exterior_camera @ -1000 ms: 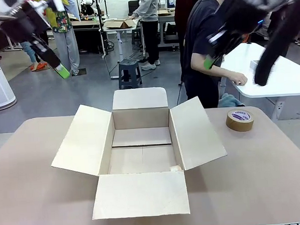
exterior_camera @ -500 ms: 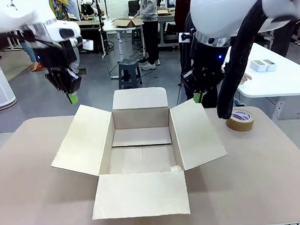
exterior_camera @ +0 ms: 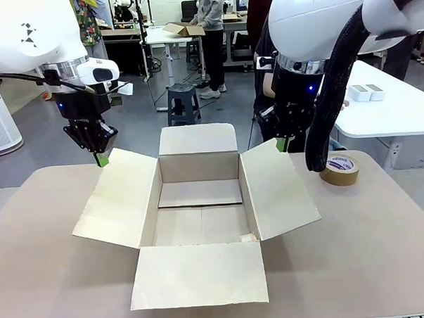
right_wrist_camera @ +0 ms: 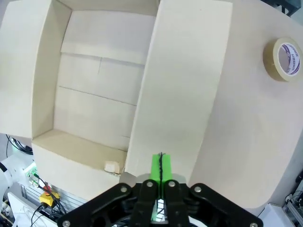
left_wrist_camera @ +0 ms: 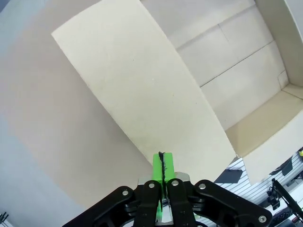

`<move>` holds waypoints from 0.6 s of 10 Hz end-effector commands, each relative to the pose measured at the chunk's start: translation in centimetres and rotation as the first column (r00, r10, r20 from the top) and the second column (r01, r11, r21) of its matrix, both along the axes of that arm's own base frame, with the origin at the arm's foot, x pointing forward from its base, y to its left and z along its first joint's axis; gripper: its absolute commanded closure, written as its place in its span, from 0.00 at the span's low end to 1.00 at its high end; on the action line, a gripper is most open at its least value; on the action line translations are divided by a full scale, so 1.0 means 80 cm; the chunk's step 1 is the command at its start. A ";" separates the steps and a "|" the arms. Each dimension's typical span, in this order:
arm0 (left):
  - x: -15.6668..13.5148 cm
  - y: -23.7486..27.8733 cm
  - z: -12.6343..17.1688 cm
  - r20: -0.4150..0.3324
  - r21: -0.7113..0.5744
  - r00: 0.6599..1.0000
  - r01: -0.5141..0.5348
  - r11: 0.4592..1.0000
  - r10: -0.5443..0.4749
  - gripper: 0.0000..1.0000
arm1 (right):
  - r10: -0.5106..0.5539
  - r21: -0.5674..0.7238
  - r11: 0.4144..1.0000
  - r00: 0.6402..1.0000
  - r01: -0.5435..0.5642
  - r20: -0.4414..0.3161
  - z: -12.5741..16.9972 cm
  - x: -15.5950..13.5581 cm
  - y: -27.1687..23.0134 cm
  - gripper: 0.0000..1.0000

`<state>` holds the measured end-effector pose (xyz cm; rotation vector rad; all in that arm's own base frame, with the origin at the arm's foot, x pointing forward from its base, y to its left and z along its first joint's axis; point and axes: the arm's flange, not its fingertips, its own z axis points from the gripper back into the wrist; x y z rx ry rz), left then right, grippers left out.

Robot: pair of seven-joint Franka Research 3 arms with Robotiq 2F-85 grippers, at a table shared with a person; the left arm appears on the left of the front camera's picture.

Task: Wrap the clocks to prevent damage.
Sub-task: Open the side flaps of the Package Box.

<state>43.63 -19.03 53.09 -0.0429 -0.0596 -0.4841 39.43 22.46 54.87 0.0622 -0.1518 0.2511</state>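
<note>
Clocks: where they lie cannot be told. The left hand [exterior_camera: 100,159], green pads pressed together, hangs over the far corner of the left flap of a matte, rectangular cardboard box [exterior_camera: 200,216]. The right hand [exterior_camera: 282,145], also pressed together, hangs over the right flap. A round brown tape roll [exterior_camera: 339,169] lies flat on the smooth tan worktop [exterior_camera: 48,279].

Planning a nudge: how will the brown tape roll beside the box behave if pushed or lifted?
The tape roll lies flat on the table, so it would probably slide, not roll. It looks rigid, likely keeping shape when gripped.
</note>
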 end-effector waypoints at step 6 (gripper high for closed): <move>0.021 -0.013 -0.047 0.071 -0.019 0.972 -0.221 0.975 0.222 1.00 | -0.120 0.042 0.991 0.987 0.126 -0.111 -0.060 0.023 0.000 0.99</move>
